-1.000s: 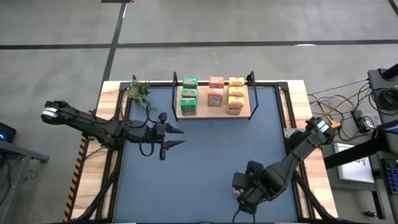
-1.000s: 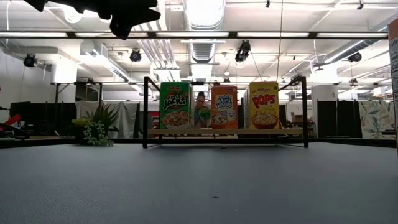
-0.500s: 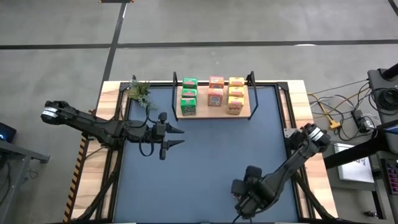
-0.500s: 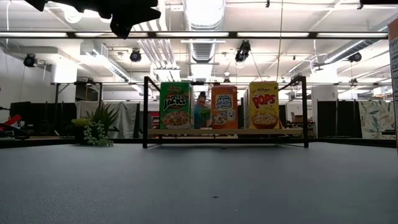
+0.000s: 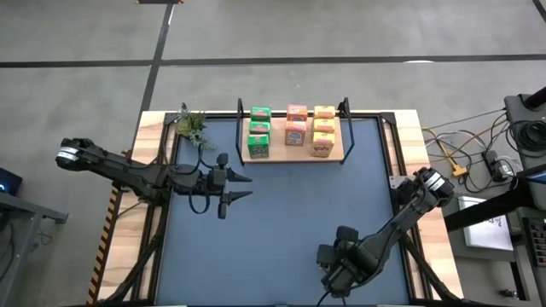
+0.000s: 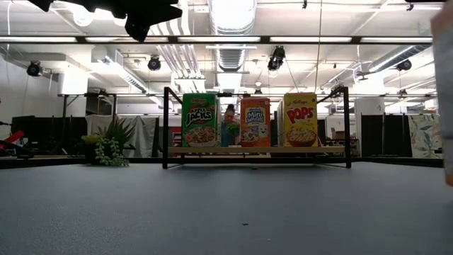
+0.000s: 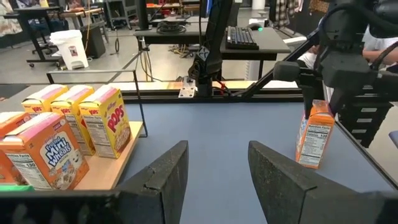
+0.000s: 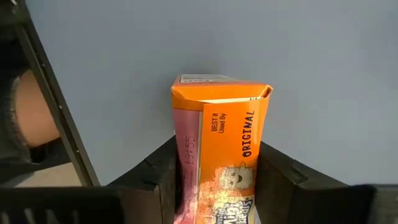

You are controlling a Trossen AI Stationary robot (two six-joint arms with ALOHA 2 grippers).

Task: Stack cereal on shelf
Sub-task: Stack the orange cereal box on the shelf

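At the near edge of the blue mat [image 5: 281, 222], toward its right side, the right gripper [image 8: 214, 177] has its two fingers pressed against the sides of an orange cereal box [image 8: 217, 146]. The box stands upright on the mat, long axis vertical and top flap up, as the left wrist view [image 7: 313, 134] also shows. From above it is hidden under the right arm.

Bare mat lies open between that box and the shelf [image 5: 294, 153] at the far edge.

The left gripper [image 5: 241, 188] hangs over the left middle of the mat, fingers [image 7: 158, 180] parted and holding nothing, pointing right.

On the shelf, eight boxes [image 5: 292, 131] stand upright in three rows running front to back: green, orange, yellow. A small plant [image 5: 191, 124] sits near the far left corner.
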